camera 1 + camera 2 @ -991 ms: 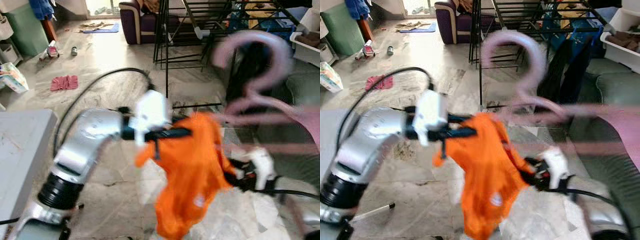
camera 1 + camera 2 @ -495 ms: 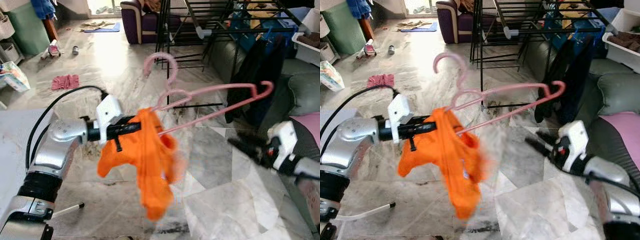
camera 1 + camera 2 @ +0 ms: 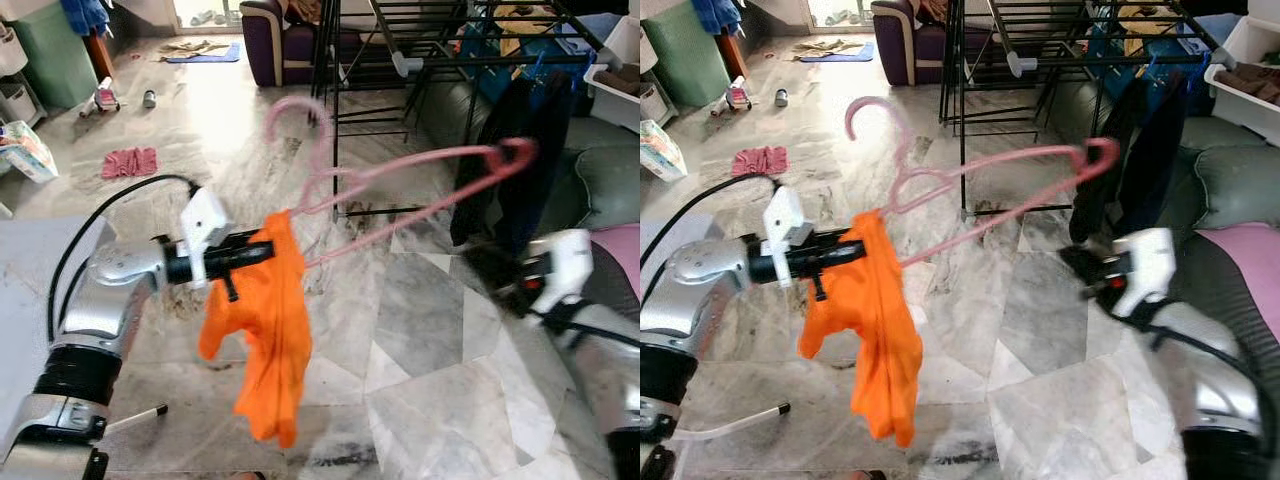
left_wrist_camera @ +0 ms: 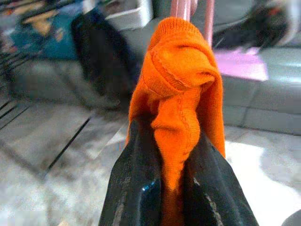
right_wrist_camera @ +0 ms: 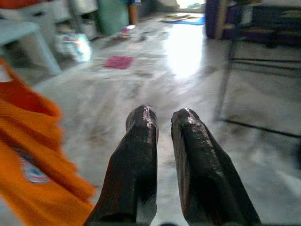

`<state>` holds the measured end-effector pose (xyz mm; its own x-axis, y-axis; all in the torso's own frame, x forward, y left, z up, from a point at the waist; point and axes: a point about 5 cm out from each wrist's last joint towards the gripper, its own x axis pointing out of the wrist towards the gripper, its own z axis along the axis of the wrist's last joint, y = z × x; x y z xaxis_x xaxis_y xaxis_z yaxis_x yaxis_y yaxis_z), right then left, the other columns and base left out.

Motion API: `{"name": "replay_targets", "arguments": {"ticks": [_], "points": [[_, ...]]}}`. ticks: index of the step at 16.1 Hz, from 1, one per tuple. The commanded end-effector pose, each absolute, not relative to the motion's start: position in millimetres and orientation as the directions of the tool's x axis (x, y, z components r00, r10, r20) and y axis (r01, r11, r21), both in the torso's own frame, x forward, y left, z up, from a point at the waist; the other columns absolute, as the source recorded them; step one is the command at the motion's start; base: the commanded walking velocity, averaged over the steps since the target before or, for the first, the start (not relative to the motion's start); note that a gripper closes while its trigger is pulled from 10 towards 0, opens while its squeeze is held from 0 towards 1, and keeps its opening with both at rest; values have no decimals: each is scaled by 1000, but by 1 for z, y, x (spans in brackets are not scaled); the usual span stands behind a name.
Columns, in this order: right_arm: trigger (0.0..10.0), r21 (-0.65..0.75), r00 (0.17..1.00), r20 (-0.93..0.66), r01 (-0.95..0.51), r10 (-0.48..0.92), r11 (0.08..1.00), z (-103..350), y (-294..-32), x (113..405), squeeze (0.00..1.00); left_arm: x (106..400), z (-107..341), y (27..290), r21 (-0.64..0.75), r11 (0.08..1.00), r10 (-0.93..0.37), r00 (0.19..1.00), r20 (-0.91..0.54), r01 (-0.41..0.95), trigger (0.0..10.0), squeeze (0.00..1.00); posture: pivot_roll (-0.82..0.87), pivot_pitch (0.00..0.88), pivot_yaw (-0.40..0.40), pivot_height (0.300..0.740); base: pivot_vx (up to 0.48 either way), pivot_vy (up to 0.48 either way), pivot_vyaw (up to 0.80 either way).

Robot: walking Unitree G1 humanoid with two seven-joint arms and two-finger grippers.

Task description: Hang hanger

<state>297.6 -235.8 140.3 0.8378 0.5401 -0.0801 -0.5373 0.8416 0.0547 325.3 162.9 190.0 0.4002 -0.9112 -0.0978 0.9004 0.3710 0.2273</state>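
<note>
My left gripper jaws pinching orange knit garment on pink plastic hanger; my right gripper near hanger, jaws nearly together, holding nothing.

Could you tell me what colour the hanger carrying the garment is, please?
The hanger is pale pink; the right eye view shows it best.

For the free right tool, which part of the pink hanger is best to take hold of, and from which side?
Probably the far corner of the pink hanger, approached from the robot's right. That bare end juts toward the right tool, while the left tool pinches the orange garment bunched over the other end.
</note>
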Motion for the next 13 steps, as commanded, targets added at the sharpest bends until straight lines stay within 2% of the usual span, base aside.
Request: {"name": "replay_targets", "arguments": {"ticks": [1, 2, 3, 4, 5, 6, 7, 8, 9, 13], "points": [[10000, 88, 795, -86, -594, 600, 800, 137, -224, 294, 0, 321, 201, 148, 249, 288, -946, 315, -76, 925, 0, 0, 13, 97, -32, 740, 0, 0, 0], [10000, 109, 760, -100, -633, 642, 766, 132, -214, 292, 0, 316, 203, 139, 253, 228, -963, 256, -84, 940, 0, 0, 13, 96, -32, 740, 0, 0, 0], [10000, 118, 736, -106, -659, 669, 743, 128, -209, 290, 247, 315, 204, 133, 263, 200, -969, 230, -86, 944, 0, 0, 15, 95, -27, 740, 0, 0, 0], [10000, 151, 724, -108, -666, 681, 731, 125, -205, 291, 1000, 313, 207, 127, 273, 171, -976, 201, -85, 947, 0, 0, 19, 93, -26, 740, 0, 0, 0], [10000, 178, 691, -125, -690, 712, 701, 120, -199, 288, 1000, 314, 208, 123, 272, 156, -978, 186, -89, 950, 0, 0, 25, 92, -24, 740, 0, 0, 0], [10000, 198, 663, -152, -706, 733, 680, 114, -197, 285, 1000, 316, 207, 123, 264, 164, -977, 194, -91, 950, 1294, 0, 28, 91, -18, 740, 0, 0, 0], [10000, 225, 625, -196, -721, 755, 655, 105, -195, 280, 1000, 320, 204, 125, 264, 182, -972, 213, -95, 947, 1725, 0, 28, 91, -13, 740, 0, 0, 0], [10000, 234, 583, -271, -732, 766, 640, 94, -195, 274, 1000, 320, 205, 125, 259, 187, -972, 217, -93, 948, 1569, 0, 30, 92, -11, 740, 0, 0, 0], [10000, 232, 546, -359, -733, 757, 639, 79, -199, 266, 1000, 319, 209, 124, 256, 182, -975, 209, -79, 949, 0, 0, 35, 91, -9, 740, 0, 0, 0], [10000, 263, 559, -373, -701, 740, 663, 69, -202, 266, 1000, 308, 229, 108, 294, 106, -992, 123, -40, 950, 0, 0, 43, 86, -5, 740, 0, 0, 0]]}}
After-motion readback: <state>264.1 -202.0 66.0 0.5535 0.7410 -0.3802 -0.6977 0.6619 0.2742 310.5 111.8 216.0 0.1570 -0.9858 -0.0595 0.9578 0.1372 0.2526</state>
